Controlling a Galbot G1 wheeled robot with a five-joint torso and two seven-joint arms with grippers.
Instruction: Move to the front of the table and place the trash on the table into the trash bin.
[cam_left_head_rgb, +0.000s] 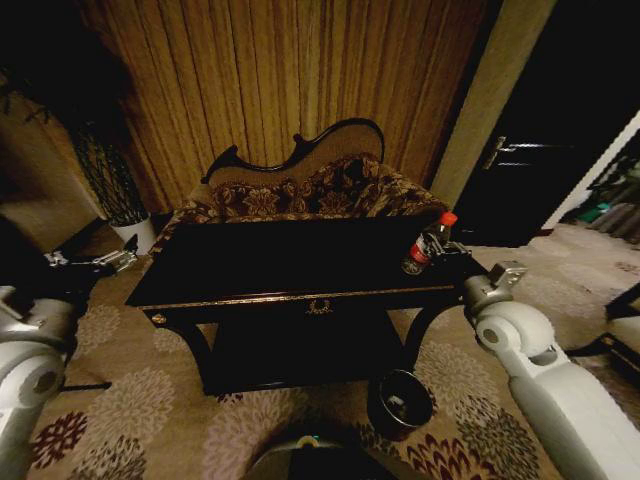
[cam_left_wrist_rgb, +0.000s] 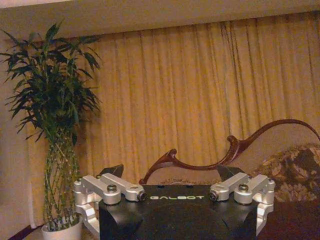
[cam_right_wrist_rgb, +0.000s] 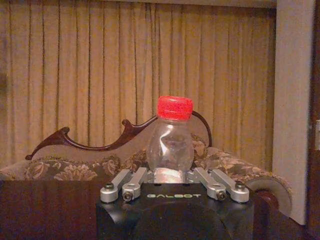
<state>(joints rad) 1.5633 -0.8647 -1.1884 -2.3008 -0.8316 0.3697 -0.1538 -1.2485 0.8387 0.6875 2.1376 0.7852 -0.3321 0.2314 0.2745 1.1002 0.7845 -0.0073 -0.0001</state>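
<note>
We held our right gripper (cam_left_head_rgb: 436, 252) at the right edge of the large glossy black wooden table (cam_left_head_rgb: 250, 265) with the gold trim line, its jaws pinching the middle of the clear plastic bottle (cam_left_head_rgb: 428, 243) with the red cap and label. The bottle stood upright between the fingers, close to the table's far right corner; from the right wrist its red cap (cam_right_wrist_rgb: 174, 107) rose above the fingers (cam_right_wrist_rgb: 123, 184) against the carved-back patterned sofa (cam_right_wrist_rgb: 65, 167) and the tan curtain (cam_right_wrist_rgb: 100, 65). The small round maroon-brown trash bin (cam_left_head_rgb: 400, 402) with the black rim sat on the flowered carpet (cam_left_head_rgb: 150, 400) below the table's front right corner, with something pale inside it. Our left gripper (cam_left_head_rgb: 110, 261) hung off the table's left edge, clear of the top, its jaws spread wide with nothing between them, and it faced a tall green bamboo plant (cam_left_wrist_rgb: 52, 125) in a white pot (cam_left_wrist_rgb: 62, 232).
</note>
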